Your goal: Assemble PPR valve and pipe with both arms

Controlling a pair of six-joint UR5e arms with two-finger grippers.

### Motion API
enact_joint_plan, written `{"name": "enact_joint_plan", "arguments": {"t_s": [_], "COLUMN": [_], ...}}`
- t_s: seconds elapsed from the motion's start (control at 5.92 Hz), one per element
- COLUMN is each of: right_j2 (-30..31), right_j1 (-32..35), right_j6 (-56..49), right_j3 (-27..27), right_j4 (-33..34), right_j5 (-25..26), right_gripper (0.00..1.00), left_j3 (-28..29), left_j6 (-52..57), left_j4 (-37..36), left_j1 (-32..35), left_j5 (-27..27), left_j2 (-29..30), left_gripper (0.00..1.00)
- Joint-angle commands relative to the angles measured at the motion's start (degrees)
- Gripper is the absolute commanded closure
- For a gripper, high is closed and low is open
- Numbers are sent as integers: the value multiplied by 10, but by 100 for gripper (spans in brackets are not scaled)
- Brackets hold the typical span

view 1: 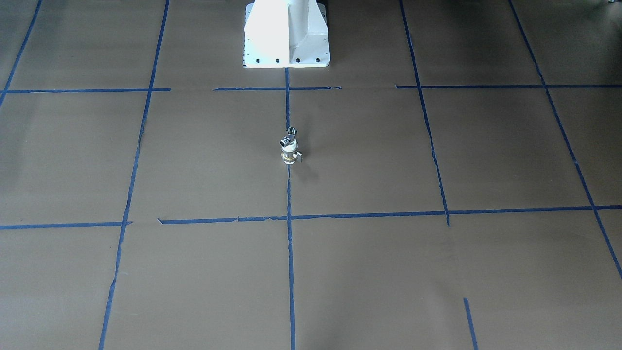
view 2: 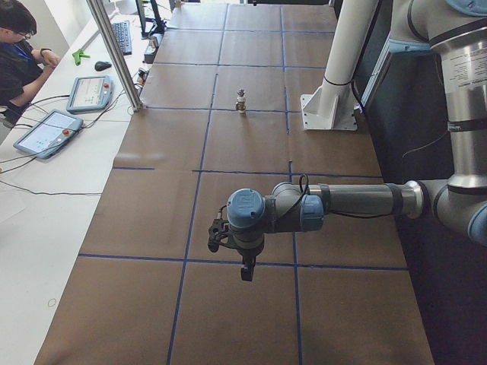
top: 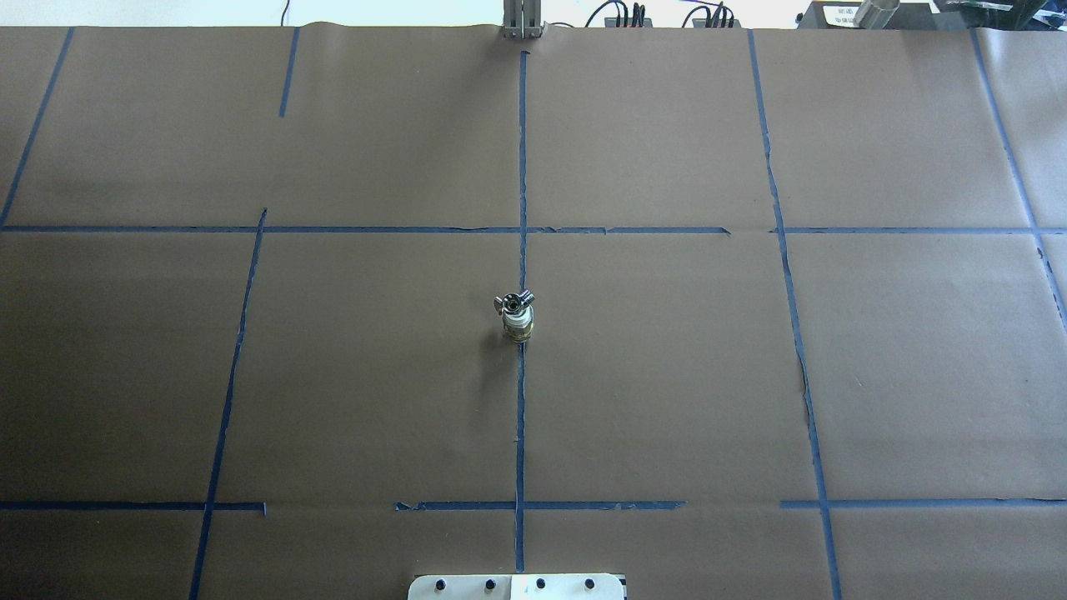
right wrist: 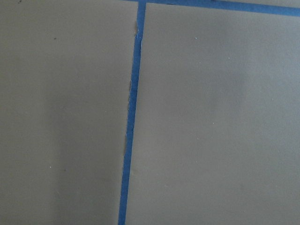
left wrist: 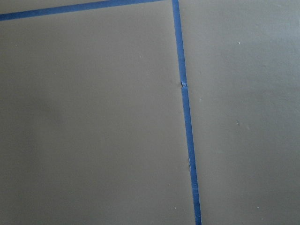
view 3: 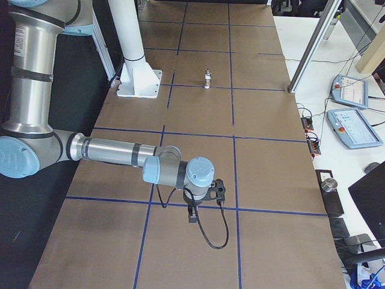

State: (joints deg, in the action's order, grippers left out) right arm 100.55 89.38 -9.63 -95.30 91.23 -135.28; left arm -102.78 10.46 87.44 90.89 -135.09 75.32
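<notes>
The PPR valve (view 1: 289, 153), white with a brass band and a small side tab, stands upright on the centre tape line in the middle of the table. The chrome pipe (view 1: 290, 132) sits on top of it, joined to its upper end. Both also show in the overhead view: valve (top: 518, 326), pipe (top: 513, 302). My left gripper (view 2: 247, 270) hangs over the table far from them, near its left end. My right gripper (view 3: 192, 215) hangs near the right end. I cannot tell whether either is open or shut. Both wrist views show only brown paper and blue tape.
The robot's white base (view 1: 286, 39) stands at the table's robot-side edge. Blue tape lines grid the brown paper. Teach pendants (view 2: 87, 93) lie on the white side bench, where an operator (view 2: 19, 46) sits. An aluminium post (view 2: 114, 53) stands at the far edge.
</notes>
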Motion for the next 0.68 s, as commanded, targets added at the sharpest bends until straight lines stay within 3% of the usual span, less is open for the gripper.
{"name": "enact_joint_plan", "arguments": {"t_s": [0.0, 0.51], "right_j2": [0, 0], "right_j1": [0, 0], "right_j6": [0, 0], "right_j3": [0, -1], "right_j4": [0, 0], "right_j5": [-2, -2], "right_gripper": [0, 0], "left_j3": [0, -1], "left_j6": [0, 0], "left_j4": [1, 2], "left_j1": [-1, -2], "left_j5": [0, 0], "left_j2": [1, 4], "left_gripper": [0, 0]}}
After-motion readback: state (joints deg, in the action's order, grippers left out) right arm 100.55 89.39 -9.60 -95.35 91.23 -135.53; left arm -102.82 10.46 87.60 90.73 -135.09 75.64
